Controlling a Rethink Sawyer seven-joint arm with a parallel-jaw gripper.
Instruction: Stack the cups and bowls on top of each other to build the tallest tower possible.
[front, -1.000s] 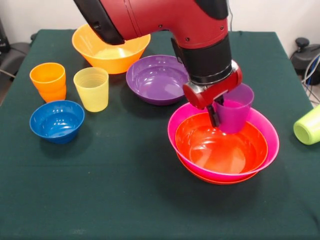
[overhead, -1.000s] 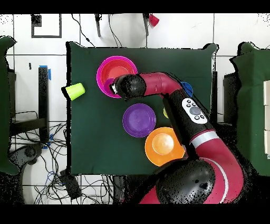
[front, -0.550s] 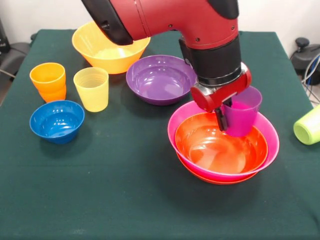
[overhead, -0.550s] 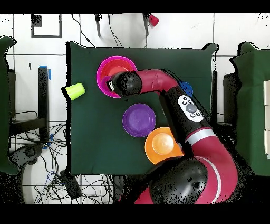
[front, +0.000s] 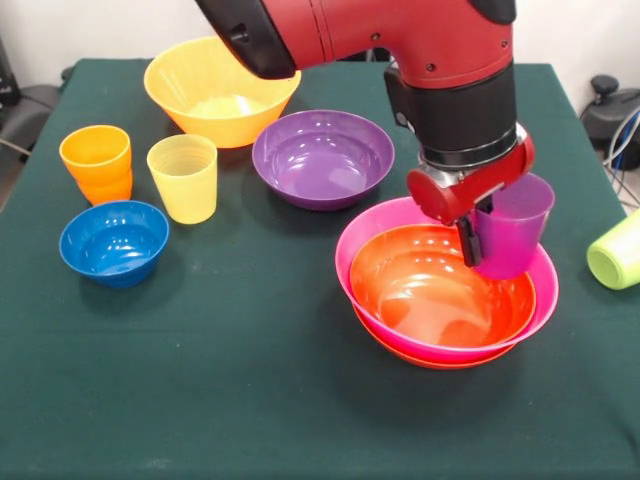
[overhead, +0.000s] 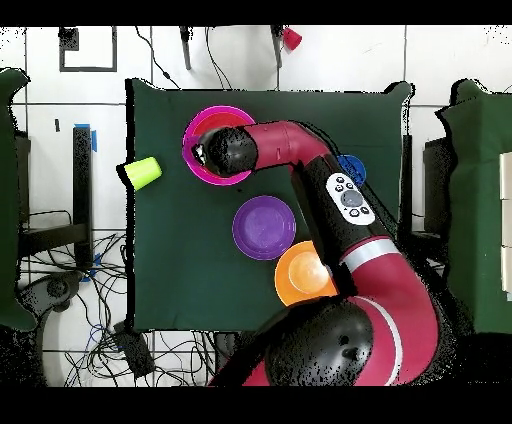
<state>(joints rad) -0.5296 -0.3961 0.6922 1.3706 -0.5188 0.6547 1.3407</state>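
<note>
claw (front: 482, 232) – grips purple cup (front: 510, 226) | pink bowl (front: 545, 282) – holds red-orange bowl (front: 440, 285)

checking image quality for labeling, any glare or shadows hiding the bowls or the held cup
Front view: soft glare streaks on the red-orange bowl and purple bowl, nothing hidden; the purple cup in the gripper reads clearly. Overhead view: the arm covers the cup and part of the pink bowl.
</note>
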